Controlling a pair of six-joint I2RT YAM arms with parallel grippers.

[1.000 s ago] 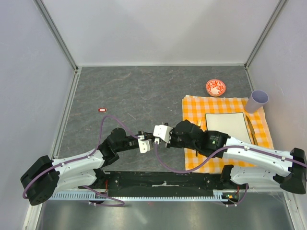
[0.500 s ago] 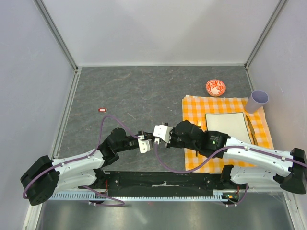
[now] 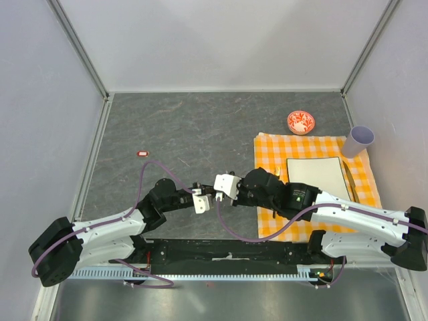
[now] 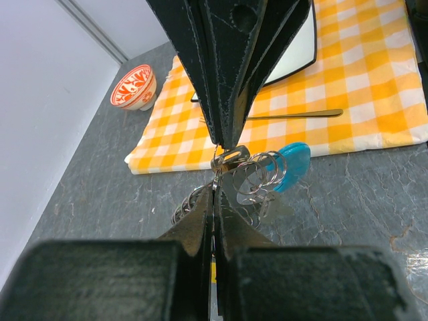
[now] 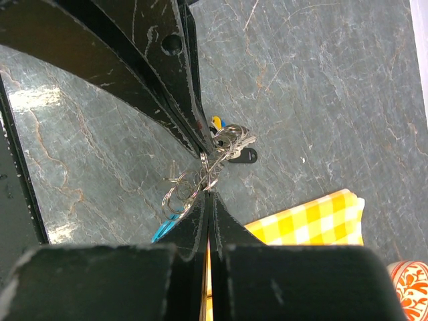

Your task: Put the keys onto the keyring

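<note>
On a dark grey stone-look table point(image 3: 200, 127) boxed by white walls point(image 3: 221, 40), left gripper point(image 4: 214, 197) and right gripper point(image 5: 208, 197) meet tip to tip. Both are clenched on the grey metal keyring point(image 4: 257, 175) with its cyan strap — small plastic-headed keys point(image 5: 235, 142) clustered against it — beside an orange-checked cloth point(image 3: 271, 150).

Walls: you are boxed in by plain white panels, back wall point(image 3: 221, 40), left wall point(image 3: 33, 134) and right wall point(image 3: 401, 87).
Frame: pale metal posts point(image 3: 77, 43) run along the back corners.
Tabletop point(image 3: 200, 127): dark grey, stone-look, with pale veins.
Cloth point(image 3: 267, 150): orange-and-white check, on your right side, with a white rectangular plate point(image 3: 314, 170) on it.
Bowl point(image 3: 301, 122): red-and-white, on bare tabletop just past the cloth's far edge.
Cup point(image 3: 359, 140): pale lilac, at the cloth's far right corner.
Light: soft and even; your right wrist view shows bright glare patches on the stone.
</note>
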